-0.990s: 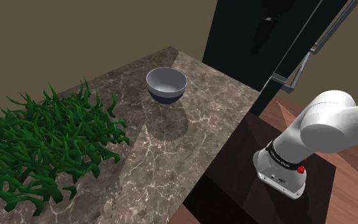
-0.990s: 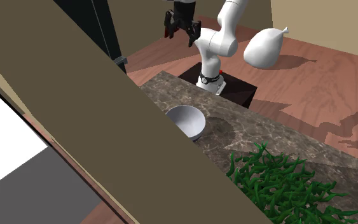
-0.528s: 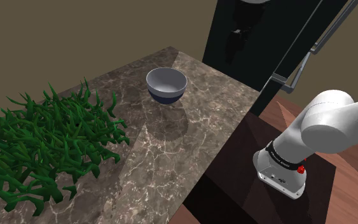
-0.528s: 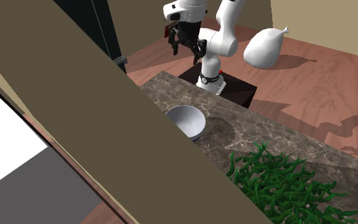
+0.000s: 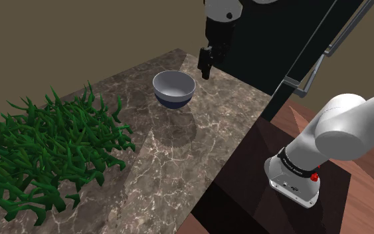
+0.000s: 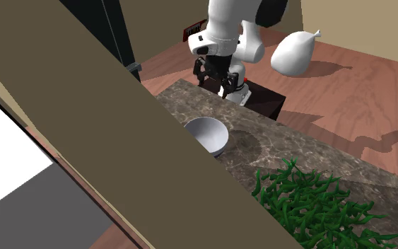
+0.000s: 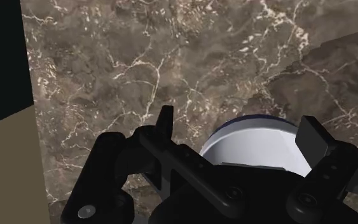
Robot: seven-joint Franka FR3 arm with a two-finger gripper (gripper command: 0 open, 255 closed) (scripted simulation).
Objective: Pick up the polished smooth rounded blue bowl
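Observation:
A rounded bowl [image 5: 174, 88], pale grey-white inside and dark blue outside, stands upright on the brown marble counter [image 5: 179, 156] near its far end. My black gripper [image 5: 206, 66] hangs above the counter just to the shoulder view's right of the bowl, a little higher than its rim. In the second exterior view the gripper [image 6: 215, 83] is over the counter's end nearest the stand, apart from the bowl [image 6: 206, 134]. The wrist view has the gripper [image 7: 238, 124] open, fingers spread wide, with the bowl [image 7: 257, 143] below and between them, untouched.
A bushy green plant [image 5: 39, 153] covers the counter's near left part. A tall dark cabinet with a metal bar handle [image 5: 305, 81] rises behind the gripper. A brown wall panel [image 6: 84, 120] hides the bowl's side in the second exterior view. A white sack [image 6: 296, 53] lies on the wooden floor.
The arm has swung down from high in front of the dark cabinet toward the counter. The gripper now hangs close beside the bowl. The bowl has not moved.

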